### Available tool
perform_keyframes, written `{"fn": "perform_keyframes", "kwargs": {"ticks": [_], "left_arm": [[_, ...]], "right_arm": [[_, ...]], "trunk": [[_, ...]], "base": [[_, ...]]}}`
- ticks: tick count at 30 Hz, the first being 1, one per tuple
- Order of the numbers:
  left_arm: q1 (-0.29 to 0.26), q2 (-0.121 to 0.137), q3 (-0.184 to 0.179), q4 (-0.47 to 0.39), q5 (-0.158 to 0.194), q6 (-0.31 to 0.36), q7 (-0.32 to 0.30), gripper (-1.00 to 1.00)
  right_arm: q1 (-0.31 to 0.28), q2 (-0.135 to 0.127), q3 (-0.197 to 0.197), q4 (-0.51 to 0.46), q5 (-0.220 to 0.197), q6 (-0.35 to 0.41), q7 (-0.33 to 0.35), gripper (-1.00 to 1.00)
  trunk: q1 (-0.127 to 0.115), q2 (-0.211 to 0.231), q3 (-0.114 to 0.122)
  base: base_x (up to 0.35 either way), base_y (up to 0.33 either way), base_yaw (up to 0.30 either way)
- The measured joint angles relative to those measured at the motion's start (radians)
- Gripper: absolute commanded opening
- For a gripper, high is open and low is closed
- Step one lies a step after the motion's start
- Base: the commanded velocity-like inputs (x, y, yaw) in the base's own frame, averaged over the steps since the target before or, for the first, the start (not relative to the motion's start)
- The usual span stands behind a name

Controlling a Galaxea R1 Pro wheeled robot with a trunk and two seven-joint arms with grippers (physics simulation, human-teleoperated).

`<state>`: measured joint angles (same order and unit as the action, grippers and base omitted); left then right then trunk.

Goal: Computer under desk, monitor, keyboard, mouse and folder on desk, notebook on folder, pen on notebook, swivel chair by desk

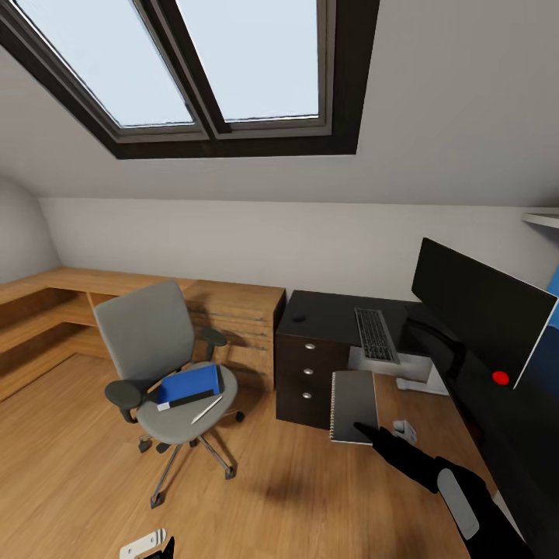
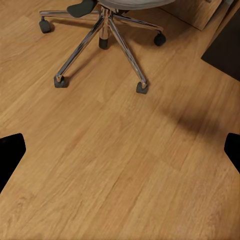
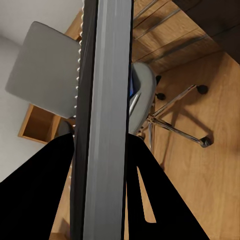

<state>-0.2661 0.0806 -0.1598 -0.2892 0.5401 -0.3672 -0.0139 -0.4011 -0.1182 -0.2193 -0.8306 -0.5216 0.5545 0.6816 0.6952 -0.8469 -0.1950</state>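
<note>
The grey swivel chair (image 1: 147, 334) stands on the wooden floor left of the black desk (image 1: 326, 314). On its seat lie the blue folder (image 1: 189, 384) and the pale pen (image 1: 206, 409). My right gripper (image 1: 365, 429) is shut on the spiral notebook (image 1: 355, 404), held roughly flat in the air in front of the desk's drawers. In the right wrist view the notebook's edge (image 3: 102, 125) runs between the gripper's fingers (image 3: 100, 150). The keyboard (image 1: 376, 335), mouse (image 1: 297, 317) and monitor (image 1: 481, 310) rest on the desk. My left gripper (image 2: 120, 150) hangs open over bare floor near the chair's base (image 2: 102, 30).
A light wooden dresser and shelf unit (image 1: 233, 310) runs along the back wall behind the chair. A pale grey box (image 1: 404, 366) sits beneath the desk. Skylights slope overhead. Open floor (image 1: 78, 466) lies in front of the chair.
</note>
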Motion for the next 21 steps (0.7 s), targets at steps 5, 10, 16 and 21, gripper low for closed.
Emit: {"fn": "perform_keyframes", "kwargs": {"ticks": [5,10,16,21], "left_arm": [[0.0,0.001,0.0,0.0,0.0,0.0,0.0,1.0],[0.0,0.001,0.0,0.0,0.0,0.0,0.0,1.0],[0.0,0.002,0.0,0.026,-0.001,-0.002,0.0,1.0],[0.0,0.001,0.0,0.076,-0.002,-0.02,-0.001,1.0]], "right_arm": [[0.0,0.0,0.0,-0.001,0.0,0.0,0.001,-1.0],[0.0,0.0,0.0,-0.001,0.0,0.0,0.001,-1.0],[0.0,0.0,0.0,-0.001,0.001,0.0,0.0,-1.0],[0.0,0.001,-0.001,-0.001,0.002,-0.002,0.0,-1.0]], "trunk": [[0.0,0.0,0.0],[0.0,0.0,0.0],[-0.001,0.0,0.0],[0.0,0.0,0.0]], "base": [[0.118,0.067,0.0],[0.256,0.157,0.0],[0.285,0.148,0.0],[0.279,0.043,0.0]]}}
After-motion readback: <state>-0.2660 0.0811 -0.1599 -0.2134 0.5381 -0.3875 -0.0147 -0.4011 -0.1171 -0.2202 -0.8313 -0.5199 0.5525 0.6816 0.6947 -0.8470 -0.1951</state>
